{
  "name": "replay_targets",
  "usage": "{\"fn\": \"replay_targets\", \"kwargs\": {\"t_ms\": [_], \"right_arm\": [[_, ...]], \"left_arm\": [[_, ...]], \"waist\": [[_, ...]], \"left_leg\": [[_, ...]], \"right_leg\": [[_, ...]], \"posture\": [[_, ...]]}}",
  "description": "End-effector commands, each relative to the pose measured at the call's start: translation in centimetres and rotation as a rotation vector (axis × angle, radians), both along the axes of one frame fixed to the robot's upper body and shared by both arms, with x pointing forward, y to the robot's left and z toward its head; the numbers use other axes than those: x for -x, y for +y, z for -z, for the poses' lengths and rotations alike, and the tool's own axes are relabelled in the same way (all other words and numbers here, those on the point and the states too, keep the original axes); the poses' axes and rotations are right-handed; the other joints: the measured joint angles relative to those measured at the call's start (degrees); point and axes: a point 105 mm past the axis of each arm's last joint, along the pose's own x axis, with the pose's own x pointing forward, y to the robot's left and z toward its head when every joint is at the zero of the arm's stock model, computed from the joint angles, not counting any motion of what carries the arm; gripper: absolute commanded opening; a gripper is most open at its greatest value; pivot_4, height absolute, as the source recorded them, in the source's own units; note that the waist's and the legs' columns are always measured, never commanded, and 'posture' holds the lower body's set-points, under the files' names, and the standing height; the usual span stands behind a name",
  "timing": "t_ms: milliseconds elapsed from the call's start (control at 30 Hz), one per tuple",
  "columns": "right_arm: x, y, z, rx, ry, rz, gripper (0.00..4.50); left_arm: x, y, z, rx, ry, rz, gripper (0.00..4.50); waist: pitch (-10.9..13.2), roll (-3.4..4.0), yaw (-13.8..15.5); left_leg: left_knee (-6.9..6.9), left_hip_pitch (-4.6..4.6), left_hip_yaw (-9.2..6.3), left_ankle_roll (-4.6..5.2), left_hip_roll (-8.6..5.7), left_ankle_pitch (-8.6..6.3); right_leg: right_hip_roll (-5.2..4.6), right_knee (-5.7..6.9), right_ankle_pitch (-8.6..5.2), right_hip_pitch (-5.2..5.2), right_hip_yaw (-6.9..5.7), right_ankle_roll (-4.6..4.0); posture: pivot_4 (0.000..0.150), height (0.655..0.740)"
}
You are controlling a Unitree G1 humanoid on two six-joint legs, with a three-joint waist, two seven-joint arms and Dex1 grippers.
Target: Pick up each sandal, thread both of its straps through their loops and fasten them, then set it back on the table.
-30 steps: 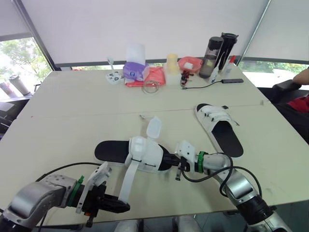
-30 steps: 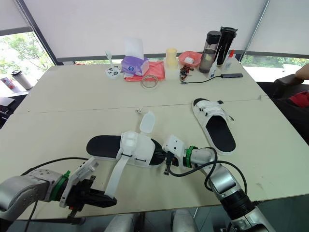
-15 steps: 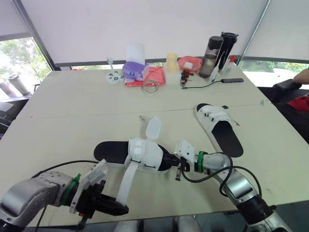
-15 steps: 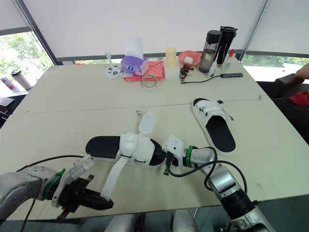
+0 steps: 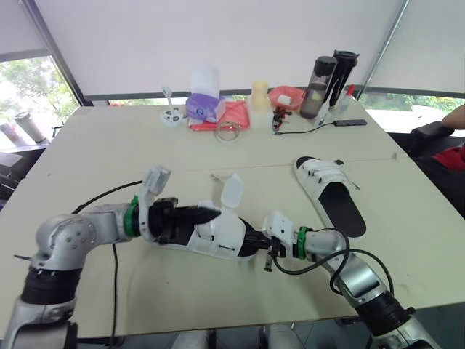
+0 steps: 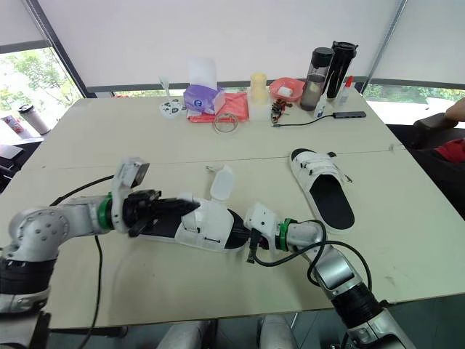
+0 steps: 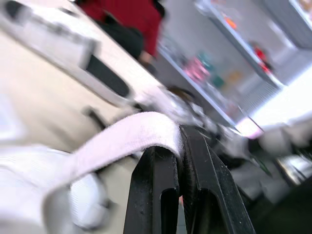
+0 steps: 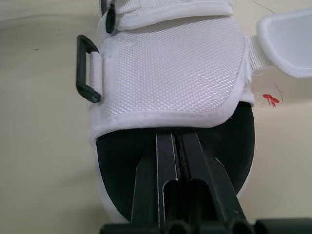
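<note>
Elbow out, left pincer (image 5: pixel 211 213) clamps strap (image 7: pixel 130 134) (over sandal (image 5: pixel 227 237)).

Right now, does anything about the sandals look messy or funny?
Yes. The near sandal is undone: one white strap sticks up loose, and the left end effector pinches the other strap. The right end effector holds down its toe. The far sandal looks fastened and tidy.
</note>
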Motion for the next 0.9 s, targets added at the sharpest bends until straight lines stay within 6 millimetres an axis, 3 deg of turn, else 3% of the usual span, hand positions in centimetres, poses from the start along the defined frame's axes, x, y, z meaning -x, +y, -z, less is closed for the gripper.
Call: {"fn": "replay_targets", "kwargs": {"t_ms": [33,67,300,500,633,800,900], "right_arm": [[1.1,-1.8,5.5,0.163,0.169,0.053,0.0],[1.1,-1.8,5.5,0.164,0.169,0.054,0.0],[1.2,-2.0,5.5,0.164,0.166,0.066,0.0],[1.1,-2.3,5.6,0.163,0.161,0.084,0.0],[1.1,-2.1,5.7,0.16,0.164,0.081,0.0],[0.8,-1.9,5.6,0.158,0.162,0.079,0.0],[0.7,-1.8,5.7,0.16,0.164,0.076,0.0]], "left_arm": [[-2.1,0.1,0.1,-0.029,-0.048,-0.092,0.69],[-2.1,0.0,0.2,-0.025,-0.04,-0.087,0.91],[-3.2,0.5,-0.1,-0.024,-0.092,-0.125,4.47],[-4.6,2.5,-2.2,-0.086,-0.257,-0.229,4.47],[-7.4,4.2,-1.9,-0.156,-0.309,-0.368,4.47],[-8.5,4.8,0.5,-0.233,-0.167,-0.35,4.47],[-7.8,4.2,1.0,-0.15,0.005,-0.272,4.47]], "waist": [[0.0,-0.03,0.0],[0.0,-0.03,0.0],[0.0,-0.03,0.0],[0.0,-0.04,0.1],[0.0,-0.03,0.2],[0.0,-0.07,0.0],[0.0,-0.07,-0.1]], "left_leg": [[0.0,0.0,0.0,0.0,0.0,0.0],[0.0,0.01,-0.01,0.0,0.0,0.0],[-0.01,0.03,-0.01,-0.01,0.0,0.0],[-0.01,0.03,-0.02,-0.01,0.0,-0.01],[-0.01,0.05,-0.01,-0.02,0.0,-0.01],[-0.02,0.06,-0.02,-0.01,0.0,-0.01],[-0.03,0.07,-0.03,-0.01,0.0,0.0]], "right_leg": [[0.0,0.0,0.0,0.0,0.0,0.0],[0.02,0.0,0.0,-0.01,0.0,0.0],[0.02,0.01,0.0,0.01,0.0,-0.01],[0.01,0.01,0.0,0.01,0.0,-0.01],[0.0,0.0,0.0,0.03,0.0,-0.01],[0.02,0.01,0.01,0.02,0.0,0.01],[0.07,0.04,0.02,0.01,-0.01,0.03]], "posture": [[0.15,0.74],[0.15,0.74],[0.15,0.74],[0.15,0.74],[0.15,0.74],[0.15,0.74],[0.15,0.74]]}}
